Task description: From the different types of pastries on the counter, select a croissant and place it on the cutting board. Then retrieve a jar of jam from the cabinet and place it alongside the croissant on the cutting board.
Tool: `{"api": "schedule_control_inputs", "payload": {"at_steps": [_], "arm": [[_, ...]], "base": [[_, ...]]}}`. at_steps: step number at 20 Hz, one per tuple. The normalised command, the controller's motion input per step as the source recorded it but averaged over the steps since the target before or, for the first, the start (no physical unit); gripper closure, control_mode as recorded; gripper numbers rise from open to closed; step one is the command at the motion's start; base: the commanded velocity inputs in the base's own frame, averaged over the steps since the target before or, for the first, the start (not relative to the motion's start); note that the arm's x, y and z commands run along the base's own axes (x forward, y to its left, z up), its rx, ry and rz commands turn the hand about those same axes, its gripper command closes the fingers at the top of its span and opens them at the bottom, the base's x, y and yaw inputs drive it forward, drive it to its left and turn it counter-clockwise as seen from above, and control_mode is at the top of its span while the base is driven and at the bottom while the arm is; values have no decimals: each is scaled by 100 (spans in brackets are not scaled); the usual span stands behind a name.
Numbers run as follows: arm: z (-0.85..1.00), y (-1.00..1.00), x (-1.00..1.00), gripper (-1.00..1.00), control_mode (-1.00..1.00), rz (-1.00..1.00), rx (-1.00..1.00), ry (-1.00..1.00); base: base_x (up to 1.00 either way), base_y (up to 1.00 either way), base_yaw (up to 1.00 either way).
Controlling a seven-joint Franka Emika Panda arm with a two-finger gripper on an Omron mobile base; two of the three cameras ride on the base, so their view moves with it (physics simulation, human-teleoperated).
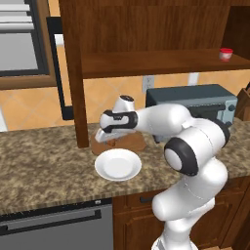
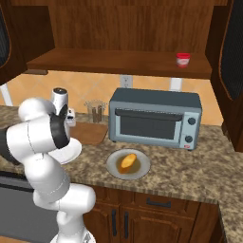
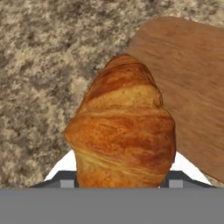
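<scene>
1. Over the counter [image 1: 44, 161], just right of the cabinet [image 1: 146, 29] side post, your gripper [image 1: 103, 139] hangs low above the near edge of the cutting board [image 1: 134, 142], with the white plate [image 1: 118, 164] directly in front of it.
2. Your gripper is pinching the croissant [image 3: 122, 131]; in the hand view the pastry sits between the two finger tips, which stand at either side of its lower end.
3. The croissant's long axis runs straight away from the hand, its tapered tip pointing along the gripper's line of sight; the tip lies right at the board's edge, with granite to one side and wood to the other.
4. Open room: the board's far surface is bare wood in the hand view. In the right base view the board [image 2: 90, 133] is hemmed by a glass container [image 2: 96, 111] at its back and the toaster oven [image 2: 154, 118] just beside it.
5. The side post stands close on the arm's left in the left base view, so room there is tight.
6. The other pastry [image 2: 127, 162] lies on a grey plate [image 2: 114, 170] in front of the toaster oven, well apart from the board.
7. The jar of jam [image 2: 183, 59] stands upright on the cabinet shelf, near its right end, above the toaster oven.
</scene>
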Motion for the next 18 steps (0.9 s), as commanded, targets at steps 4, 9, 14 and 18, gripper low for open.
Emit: {"api": "schedule_control_inputs", "payload": {"at_steps": [4, 9, 14, 18], "arm": [[8, 0, 64, 100, -100, -13, 0, 0], [4, 7, 47, 100, -100, -8, -9, 0], [0, -3, 37, 100, -100, -9, -16, 0], [-18, 0, 23, 100, -100, -9, -9, 0]], "base": [[0, 0, 0], [0, 0, 0], [0, 0, 0], [0, 0, 0]]}}
